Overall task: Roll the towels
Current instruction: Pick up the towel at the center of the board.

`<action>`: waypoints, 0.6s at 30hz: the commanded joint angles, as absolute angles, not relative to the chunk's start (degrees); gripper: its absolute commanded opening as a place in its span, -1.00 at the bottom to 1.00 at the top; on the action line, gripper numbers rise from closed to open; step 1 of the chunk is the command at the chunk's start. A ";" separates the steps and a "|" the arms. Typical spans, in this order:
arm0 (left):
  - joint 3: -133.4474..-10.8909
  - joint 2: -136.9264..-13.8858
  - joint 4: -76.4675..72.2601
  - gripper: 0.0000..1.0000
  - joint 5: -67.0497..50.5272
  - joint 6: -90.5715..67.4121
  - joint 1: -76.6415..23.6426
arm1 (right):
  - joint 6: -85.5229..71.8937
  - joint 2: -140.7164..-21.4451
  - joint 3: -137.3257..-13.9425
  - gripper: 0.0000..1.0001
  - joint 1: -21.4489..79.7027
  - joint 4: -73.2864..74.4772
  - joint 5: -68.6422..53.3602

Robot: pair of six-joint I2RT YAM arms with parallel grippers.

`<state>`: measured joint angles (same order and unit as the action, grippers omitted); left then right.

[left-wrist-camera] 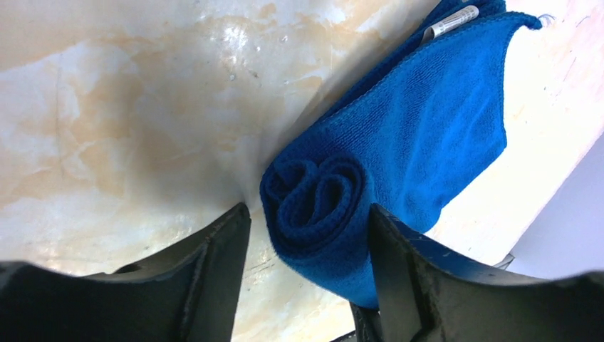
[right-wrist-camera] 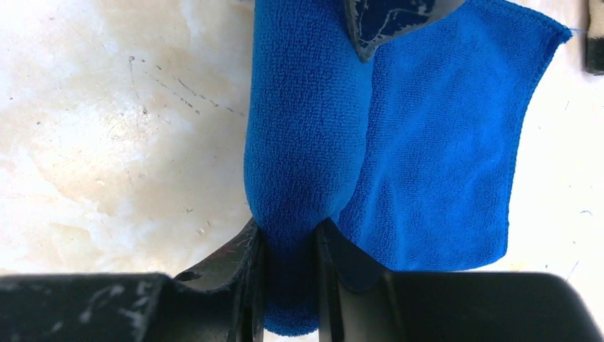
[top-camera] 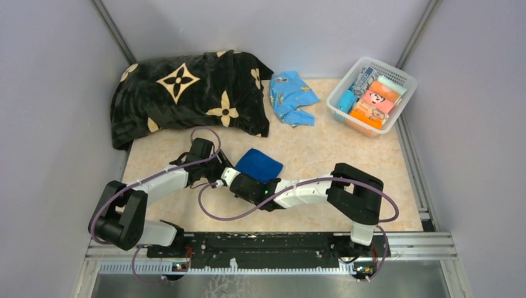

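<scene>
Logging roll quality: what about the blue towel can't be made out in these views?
- Top view: blue towel near edge, hidden under left gripper and right gripper.
- Left wrist view: roll's far end, hidden behind the left gripper's right-hand finger.
- Right wrist view: roll's pinched part, hidden between the right gripper's jaws.

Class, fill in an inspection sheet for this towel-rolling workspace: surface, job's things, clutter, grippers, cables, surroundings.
Surface: beige marbled tabletop, faintly scratched.
Job's things: royal-blue terry towel, partly rolled, one flap lying flat; rolled cloths in white plastic basket, far right.
Clutter: black blanket with cream flower motifs, far left; crumpled light-blue printed cloth beside it.
Grippers: left gripper open, fingers either side of the roll's end; right gripper shut on the roll's other end.
Cables: purple cables loop off both arms.
Surroundings: grey walls; metal rail at near edge.
</scene>
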<state>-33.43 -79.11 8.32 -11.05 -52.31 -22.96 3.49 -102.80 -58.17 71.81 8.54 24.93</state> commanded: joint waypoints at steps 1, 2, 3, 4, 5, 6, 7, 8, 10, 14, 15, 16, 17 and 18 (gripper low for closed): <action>-33.69 -74.14 13.80 0.41 -7.55 -50.50 -22.57 | 1.16 -102.25 -57.59 -0.62 68.24 9.69 6.68; -33.29 -72.47 14.21 0.48 -7.11 -50.63 -22.54 | 0.33 -101.18 -57.62 -0.67 66.92 9.68 -1.25; -32.85 -70.46 14.68 0.54 -6.62 -50.85 -22.46 | -0.58 -100.34 -57.72 -0.70 65.58 9.48 -6.76; -32.33 -68.46 15.28 0.59 -6.17 -51.08 -22.39 | -1.56 -99.80 -57.66 -0.73 64.45 9.23 -11.51; -31.94 -66.49 15.93 0.64 -5.65 -51.25 -22.36 | -2.67 -99.31 -57.75 -0.75 63.42 8.72 -15.64; -31.49 -64.40 16.59 0.67 -5.28 -51.42 -22.36 | -4.56 -99.47 -57.85 -0.75 62.33 8.18 -19.31; -30.98 -62.56 17.24 0.70 -5.07 -51.49 -22.27 | -6.09 -99.98 -58.02 -0.76 61.14 7.60 -23.68; -30.54 -60.70 17.68 0.71 -5.06 -51.43 -22.30 | -7.98 -100.65 -58.09 -0.75 59.81 6.75 -27.01; -29.41 -57.53 18.70 0.73 -5.52 -51.48 -22.24 | -11.95 -102.11 -57.49 -0.75 56.84 3.80 -33.33; -26.37 -53.78 19.27 0.73 -8.14 -52.82 -22.33 | -19.97 -106.40 -55.96 -0.75 51.65 -3.92 -44.67; -25.53 -53.54 18.69 0.72 -9.07 -53.33 -22.31 | -21.62 -107.63 -55.76 -0.75 50.54 -5.57 -47.17; -24.74 -53.58 17.75 0.71 -10.04 -53.98 -22.29 | -23.25 -108.95 -55.60 -0.75 49.38 -7.86 -49.07; -23.91 -53.76 16.89 0.70 -11.11 -54.74 -22.27 | -25.02 -110.10 -55.41 -0.74 48.40 -9.50 -50.47; -23.47 -54.27 16.17 0.69 -12.08 -55.39 -22.32 | -26.30 -111.35 -55.38 -0.73 47.37 -10.44 -51.72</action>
<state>-26.09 -54.02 16.99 -7.92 -52.84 -22.59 -17.19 -106.74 -56.60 50.61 -2.00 -38.63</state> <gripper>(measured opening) 0.855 0.239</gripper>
